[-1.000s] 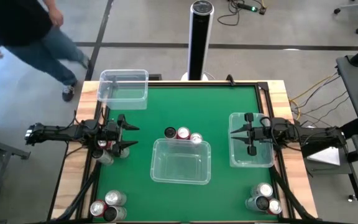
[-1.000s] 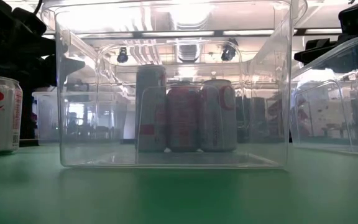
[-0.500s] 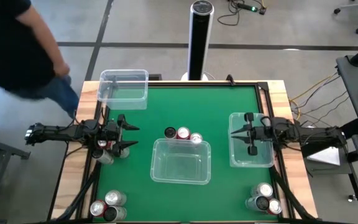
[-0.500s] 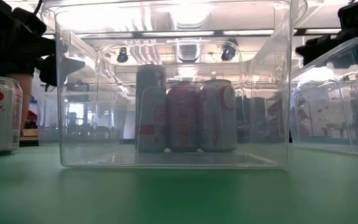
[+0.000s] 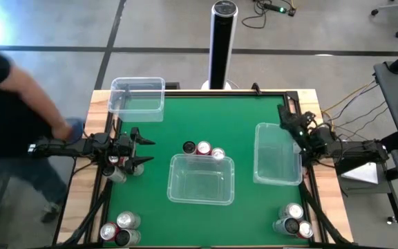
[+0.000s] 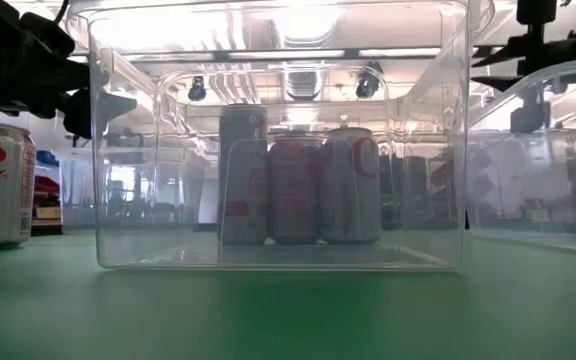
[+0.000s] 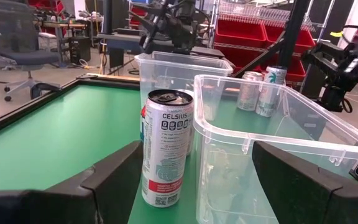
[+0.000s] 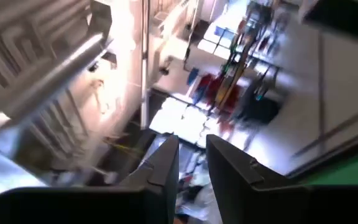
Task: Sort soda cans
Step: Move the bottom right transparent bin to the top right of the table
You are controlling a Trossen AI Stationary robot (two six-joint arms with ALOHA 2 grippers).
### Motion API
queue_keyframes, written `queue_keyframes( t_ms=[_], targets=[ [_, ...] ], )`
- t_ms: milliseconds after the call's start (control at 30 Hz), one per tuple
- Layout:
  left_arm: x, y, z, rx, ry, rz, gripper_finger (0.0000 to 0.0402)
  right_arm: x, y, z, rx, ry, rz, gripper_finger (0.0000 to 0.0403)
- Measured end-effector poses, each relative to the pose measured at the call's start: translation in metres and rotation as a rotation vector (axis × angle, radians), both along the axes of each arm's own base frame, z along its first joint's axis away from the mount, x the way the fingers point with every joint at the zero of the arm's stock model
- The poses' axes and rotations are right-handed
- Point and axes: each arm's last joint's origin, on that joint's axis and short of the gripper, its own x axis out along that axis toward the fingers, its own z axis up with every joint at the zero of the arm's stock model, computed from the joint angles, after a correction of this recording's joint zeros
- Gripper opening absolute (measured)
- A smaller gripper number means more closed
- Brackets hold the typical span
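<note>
Three soda cans (image 5: 204,148) stand in a row just beyond the centre clear tub (image 5: 201,197); the low view shows them through its walls (image 6: 298,185). More cans cluster under the left arm (image 5: 116,170), at the near left (image 5: 119,228) and at the near right (image 5: 292,220). My left gripper (image 5: 144,152) is open at the table's left and points at a white Celsius can (image 7: 166,149), which stands apart from its fingers. My right gripper (image 5: 286,114) is shut, raised above the far corner of the right tub (image 5: 277,173) and tipped up toward the room; it holds nothing.
A third clear tub (image 5: 138,95) sits at the far left corner. A tall black post (image 5: 222,41) stands behind the far edge. A person (image 5: 12,124) is close to the table's left side. Bare green mat lies along the near middle and far middle.
My right gripper has risen from over the right tub, swung toward the far edge, tipped upward and shut its fingers. The person has walked along the table's left side toward the near end.
</note>
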Motion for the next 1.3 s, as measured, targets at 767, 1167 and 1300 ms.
queue_keyframes(
  t_ms=[767, 1167, 1300],
  targets=[
    [0.000, 0.000, 0.000, 0.000, 0.002, 0.000, 0.0288, 0.100, 0.035, 0.103, 0.287, 1.513, 0.733, 0.0190],
    [0.000, 0.000, 0.000, 0.000, 0.002, 0.000, 0.0288, 0.122, 0.052, 0.076, 0.520, 1.412, 0.607, 0.0281],
    [0.000, 0.000, 0.000, 0.004, 0.003, 0.001, 0.0288, 0.134, 0.054, 0.048, 0.593, 1.480, 0.548, 0.0270]
  ],
)
